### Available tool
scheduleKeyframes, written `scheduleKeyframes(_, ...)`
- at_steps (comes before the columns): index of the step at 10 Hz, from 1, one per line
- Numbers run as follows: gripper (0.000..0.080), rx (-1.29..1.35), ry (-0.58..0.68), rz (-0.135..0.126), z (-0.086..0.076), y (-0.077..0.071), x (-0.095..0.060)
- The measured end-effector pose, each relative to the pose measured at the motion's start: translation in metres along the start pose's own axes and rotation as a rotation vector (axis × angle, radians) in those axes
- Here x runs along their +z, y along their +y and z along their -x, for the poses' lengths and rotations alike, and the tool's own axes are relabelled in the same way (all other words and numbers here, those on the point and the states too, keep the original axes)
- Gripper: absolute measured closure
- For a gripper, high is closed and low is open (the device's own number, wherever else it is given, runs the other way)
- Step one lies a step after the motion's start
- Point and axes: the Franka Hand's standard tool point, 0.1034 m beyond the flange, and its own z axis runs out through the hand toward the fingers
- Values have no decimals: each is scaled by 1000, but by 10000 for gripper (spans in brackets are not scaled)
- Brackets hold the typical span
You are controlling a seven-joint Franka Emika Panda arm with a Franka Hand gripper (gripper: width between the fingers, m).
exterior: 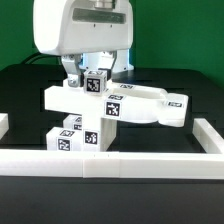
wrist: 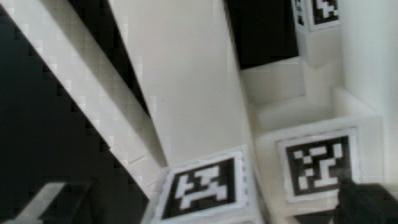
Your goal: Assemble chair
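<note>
The gripper hangs with jaws spread wide, grasping nothing. The chair stands on the table at its 6 o'clock, just below, with the topmost tagged block rising between the fingers. A rail lies at the chair's 6 o'clock.
</note>
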Motion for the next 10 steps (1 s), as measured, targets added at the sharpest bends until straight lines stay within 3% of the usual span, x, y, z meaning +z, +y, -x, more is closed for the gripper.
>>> scheduleKeyframes(3, 162, -79, -15, 4, 6, 3, 0)
scheduleKeyframes(5, 517, -63, -16, 3, 9, 3, 1)
scheduleKeyframes(7, 515, -10, -15, 3, 10, 3, 1)
scheduleKeyframes(10, 515, 314, -9, 5, 10, 3, 2)
